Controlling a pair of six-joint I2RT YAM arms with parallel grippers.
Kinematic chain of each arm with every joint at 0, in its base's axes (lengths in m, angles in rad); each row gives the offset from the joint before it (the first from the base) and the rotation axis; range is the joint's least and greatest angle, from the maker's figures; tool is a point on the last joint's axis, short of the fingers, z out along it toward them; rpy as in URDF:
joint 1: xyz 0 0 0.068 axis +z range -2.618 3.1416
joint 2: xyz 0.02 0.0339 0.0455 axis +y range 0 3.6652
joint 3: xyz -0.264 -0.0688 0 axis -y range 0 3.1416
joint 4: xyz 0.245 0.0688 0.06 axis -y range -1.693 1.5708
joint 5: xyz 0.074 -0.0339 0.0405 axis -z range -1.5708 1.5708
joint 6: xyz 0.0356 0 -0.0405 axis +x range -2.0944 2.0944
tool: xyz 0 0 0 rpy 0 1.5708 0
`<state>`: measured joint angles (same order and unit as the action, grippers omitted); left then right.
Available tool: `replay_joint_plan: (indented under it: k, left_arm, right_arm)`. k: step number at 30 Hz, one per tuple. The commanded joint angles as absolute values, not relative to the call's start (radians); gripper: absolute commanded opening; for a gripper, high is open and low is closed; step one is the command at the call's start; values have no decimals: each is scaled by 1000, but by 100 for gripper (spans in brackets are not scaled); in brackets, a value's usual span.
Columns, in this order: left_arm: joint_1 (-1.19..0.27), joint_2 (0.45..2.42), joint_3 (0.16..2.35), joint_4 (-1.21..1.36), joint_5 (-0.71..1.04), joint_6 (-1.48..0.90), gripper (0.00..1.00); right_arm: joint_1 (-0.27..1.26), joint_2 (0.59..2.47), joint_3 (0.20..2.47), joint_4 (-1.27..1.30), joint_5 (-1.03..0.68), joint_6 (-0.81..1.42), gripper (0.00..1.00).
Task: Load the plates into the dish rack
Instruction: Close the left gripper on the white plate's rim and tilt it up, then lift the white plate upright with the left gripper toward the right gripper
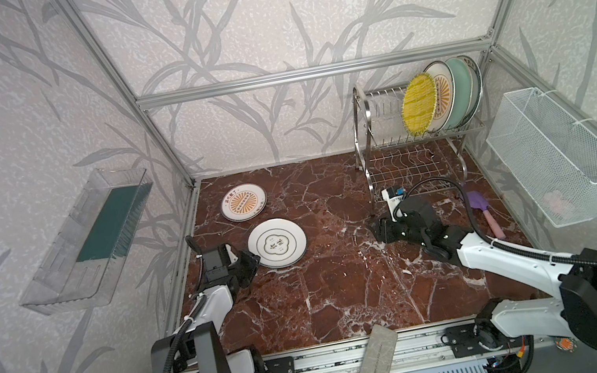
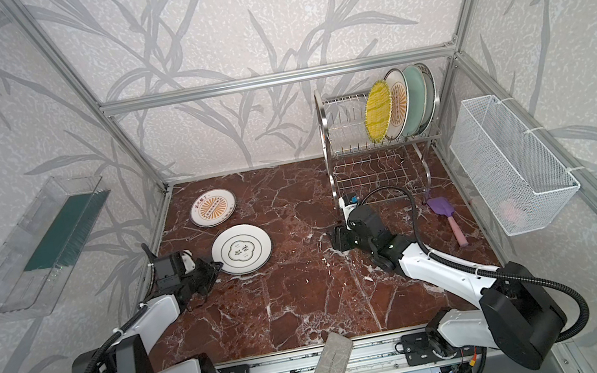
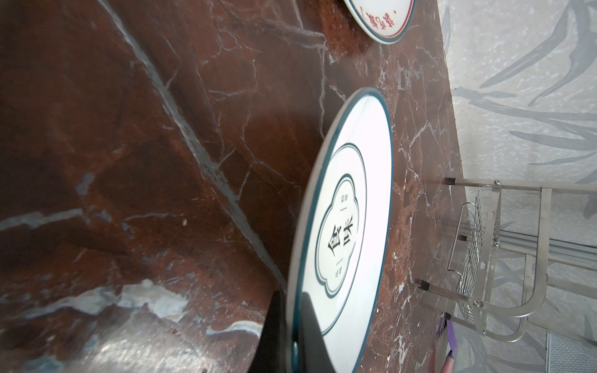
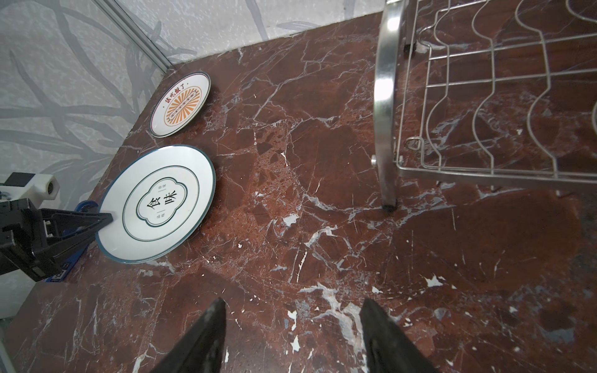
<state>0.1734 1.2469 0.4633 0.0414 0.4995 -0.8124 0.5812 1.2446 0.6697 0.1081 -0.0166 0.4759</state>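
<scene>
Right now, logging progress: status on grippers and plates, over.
Left gripper shut on ringed plate rim. Right gripper open, empty. Four plates racked, sunburst plate on table. Spatula beside dish rack, likely off path.

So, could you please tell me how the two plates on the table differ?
The teal-rimmed plate bears black characters; the sunburst plate has an orange sunburst. The teal-rimmed plate looks larger than the sunburst plate. The left gripper pinches the teal-rimmed plate's rim; the sunburst plate lies untouched. Both are round and white.

Four plates [image 1: 435, 101] stand in the dish rack [image 1: 401, 167], back right; two plates [image 1: 277, 243] lie on the table [image 1: 346, 278], left
</scene>
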Motion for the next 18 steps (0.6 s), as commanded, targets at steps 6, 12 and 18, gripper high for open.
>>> replay_joint_plan:
  k: [6,12,18]
  left_arm:
    - [130,1240,511,141,583,-810,0]
    - [91,1268,523,190,629,-813,0]
    - [43,1304,542,238,692,-807,0]
  right_arm:
    - [576,1233,661,136,-31,495,66]
    - [568,1258,661,153,-61,514,66]
    - [545,1298,650,212,-139,566,66]
